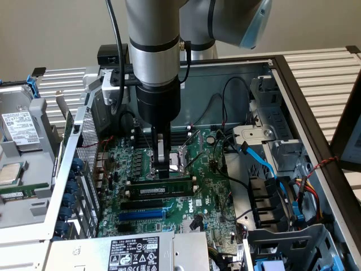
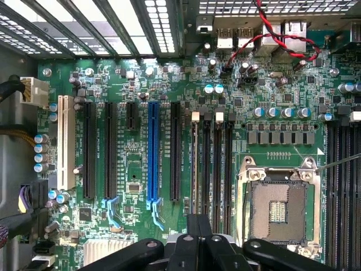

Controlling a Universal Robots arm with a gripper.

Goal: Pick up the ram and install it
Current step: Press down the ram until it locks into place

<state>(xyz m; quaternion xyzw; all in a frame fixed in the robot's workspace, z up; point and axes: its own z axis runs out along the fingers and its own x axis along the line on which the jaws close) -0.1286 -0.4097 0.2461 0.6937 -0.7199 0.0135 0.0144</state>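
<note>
The claw (image 1: pixel 163 167) is closed and pressing on the top edge of the long green circuit-board ram stick (image 1: pixel 162 187). The stick stands upright in a black memory slot just beside the metal-framed processor socket (image 1: pixel 179 158), where downward pressure seats it.

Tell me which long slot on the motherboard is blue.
The blue slot stands among the black slots.

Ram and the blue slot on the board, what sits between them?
In the exterior view, an empty black slot runs between the ram and the blue slot.
</note>
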